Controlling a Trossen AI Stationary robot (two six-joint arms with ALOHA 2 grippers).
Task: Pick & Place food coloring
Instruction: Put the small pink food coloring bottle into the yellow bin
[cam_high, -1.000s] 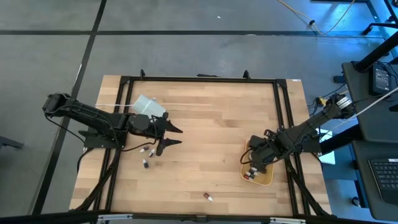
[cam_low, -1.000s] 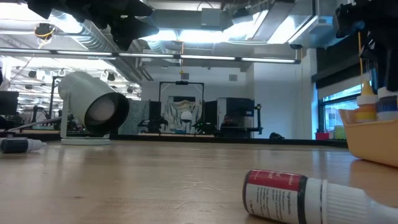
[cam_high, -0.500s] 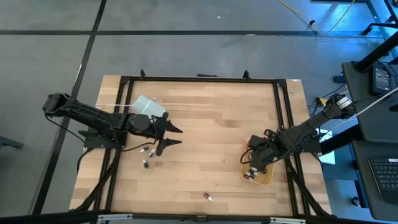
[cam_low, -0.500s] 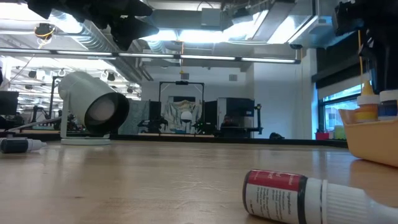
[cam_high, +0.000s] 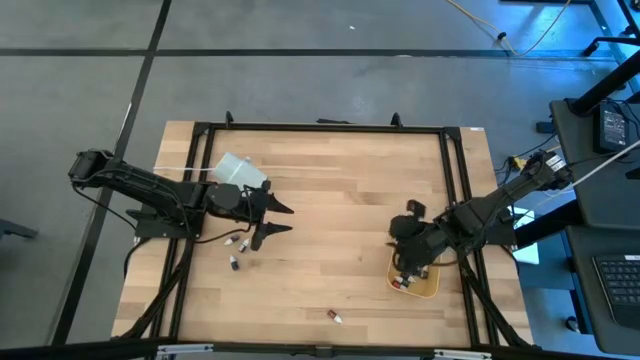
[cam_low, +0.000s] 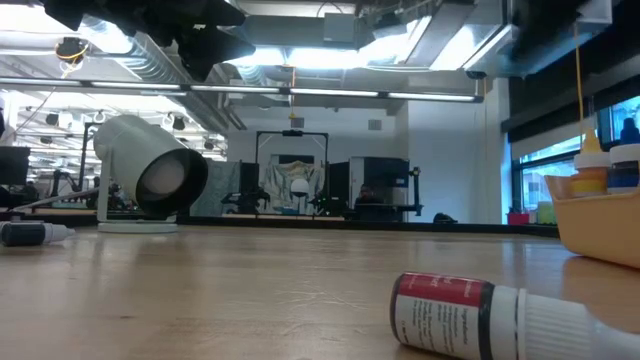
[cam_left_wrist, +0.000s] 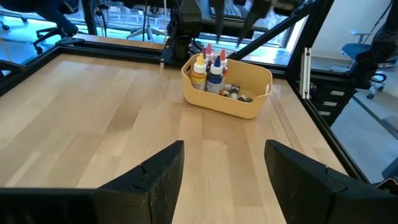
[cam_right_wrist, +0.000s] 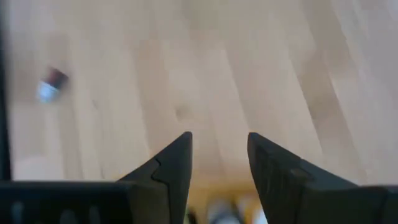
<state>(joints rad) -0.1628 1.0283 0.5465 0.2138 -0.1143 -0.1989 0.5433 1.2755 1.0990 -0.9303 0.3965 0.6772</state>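
While your two arms hover over the wooden table (cam_high: 340, 190), the nearest thing in the low view is a red-labelled bottle (cam_low: 470, 315) lying on its side at the lower right of the frame, long axis running left to right and its pale cap pointing right. From above, you find that same bottle alone at the lower middle of the frame, near the table's bottom edge, well apart from everything else.

Further in, your right gripper (cam_high: 403, 262) sits at the right of the high view, above the tan tray (cam_high: 432, 286); its fingers (cam_right_wrist: 174, 165) are spread with bare wood showing between them, nothing held. The tray holds several upright bottles (cam_left_wrist: 208, 71), caps up, and more lying in its bottom (cam_left_wrist: 235, 94); in the low view two of their tops (cam_low: 605, 165) rise over the tray's rim at the far right edge.

At the left of the high view, your left gripper (cam_high: 276, 219) is held above the table with its jaws parted and empty. Just beside and below it in that frame lie three loose bottles (cam_high: 238, 250) flat on the wood; which way each points you cannot tell. One dark bottle (cam_low: 30, 233) shows at the far left of the low view, lying flat with its cap to the right.

Behind it, the white lamp stands on its base, open mouth facing the camera.
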